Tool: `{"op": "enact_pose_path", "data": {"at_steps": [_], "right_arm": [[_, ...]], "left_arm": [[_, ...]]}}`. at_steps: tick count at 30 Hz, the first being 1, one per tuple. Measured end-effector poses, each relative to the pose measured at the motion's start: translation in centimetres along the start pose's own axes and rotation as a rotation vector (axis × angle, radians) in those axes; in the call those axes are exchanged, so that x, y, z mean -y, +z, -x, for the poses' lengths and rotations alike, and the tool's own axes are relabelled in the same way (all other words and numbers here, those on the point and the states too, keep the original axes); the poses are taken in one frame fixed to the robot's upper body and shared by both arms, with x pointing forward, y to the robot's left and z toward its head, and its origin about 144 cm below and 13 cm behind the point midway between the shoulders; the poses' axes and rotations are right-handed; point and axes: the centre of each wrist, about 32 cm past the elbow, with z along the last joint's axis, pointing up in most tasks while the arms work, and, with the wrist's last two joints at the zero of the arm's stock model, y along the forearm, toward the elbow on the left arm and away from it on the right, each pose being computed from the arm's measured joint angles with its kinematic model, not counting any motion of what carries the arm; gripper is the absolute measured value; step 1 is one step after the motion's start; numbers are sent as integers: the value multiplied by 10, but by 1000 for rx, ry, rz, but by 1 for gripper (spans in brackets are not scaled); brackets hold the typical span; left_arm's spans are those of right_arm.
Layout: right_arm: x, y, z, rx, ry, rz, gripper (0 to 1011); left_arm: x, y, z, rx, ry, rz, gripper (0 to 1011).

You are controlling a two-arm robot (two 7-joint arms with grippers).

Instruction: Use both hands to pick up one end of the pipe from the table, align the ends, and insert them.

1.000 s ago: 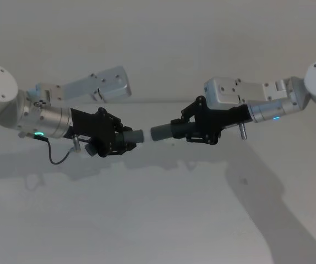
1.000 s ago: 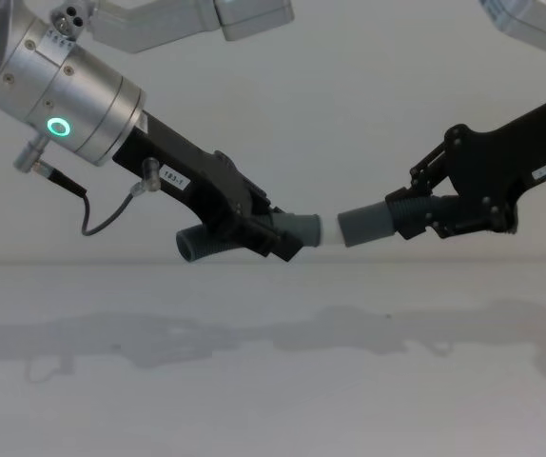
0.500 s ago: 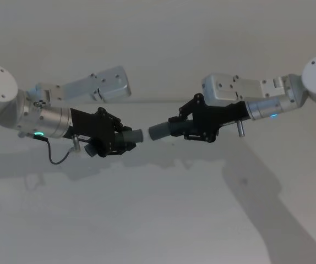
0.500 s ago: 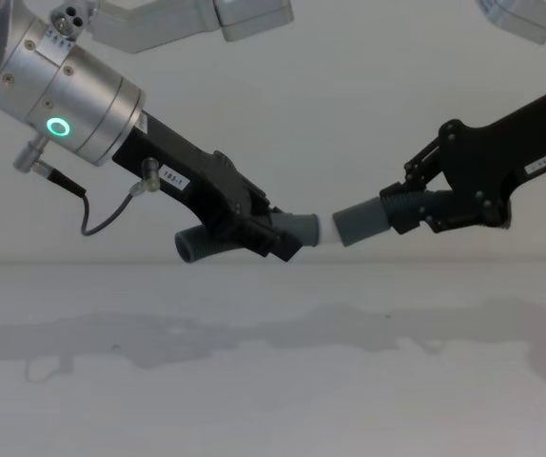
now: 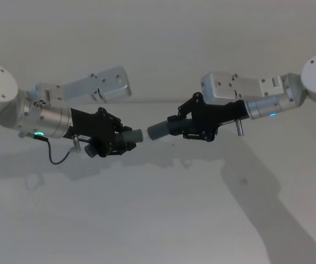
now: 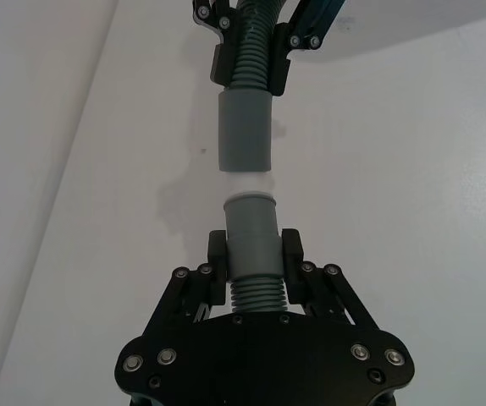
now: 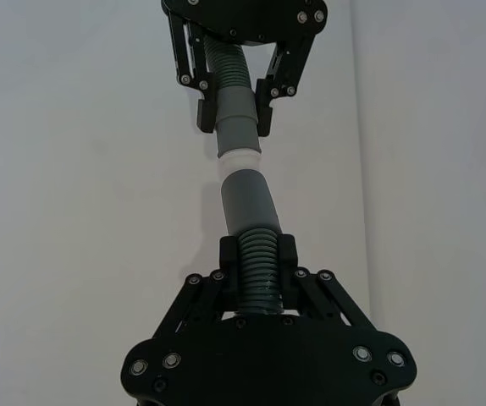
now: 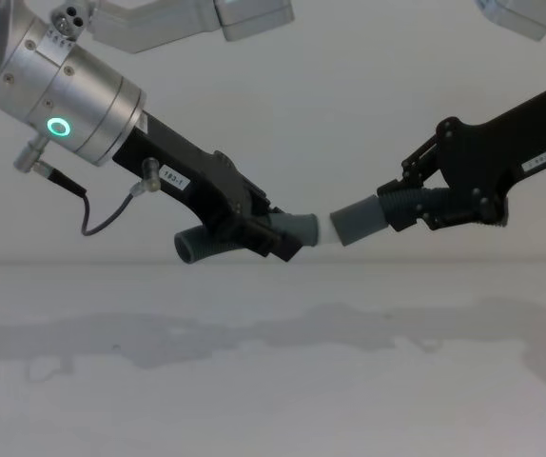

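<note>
Plain white table (image 8: 273,381) below, pale wall behind; both pipe pieces held in the air above the surface.

Left pipe piece (image 8: 297,228): dark grey, bent, pale whitish tip (image 6: 250,198) pointing toward 3 o'clock in the chest view. Clamped at its smooth end collar between the closed fingers (image 6: 290,254) of the left gripper (image 8: 259,228).

Right pipe piece (image 8: 359,221): grey socket mouth (image 6: 244,134) facing 9 o'clock, toward the whitish tip. Clamped at its ribbed section between the closed fingers (image 7: 287,252) of the right gripper (image 8: 416,208).

Ends: close together, nearly in line. Narrow gap visible in the left wrist view; tip at or just inside the socket rim in the right wrist view; exact contact impossible to tell.

Left arm (image 8: 68,90): silver cylinder with glowing green ring (image 8: 58,128), entering from 10 o'clock in the chest view. Thin black cable (image 8: 102,224) hanging beneath it.

Right arm (image 5: 271,104): entering from 2 o'clock in the head view.

Soft shadows (image 5: 257,187) of both arms lying on the table.
</note>
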Motion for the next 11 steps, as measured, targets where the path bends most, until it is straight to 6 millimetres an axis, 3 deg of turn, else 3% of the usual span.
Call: {"op": "enact_pose_path", "data": {"at_steps": [11], "right_arm": [[0, 0, 0, -1, -1, -1, 241]], "left_arm": [[0, 0, 0, 0, 0, 0, 344]]}}
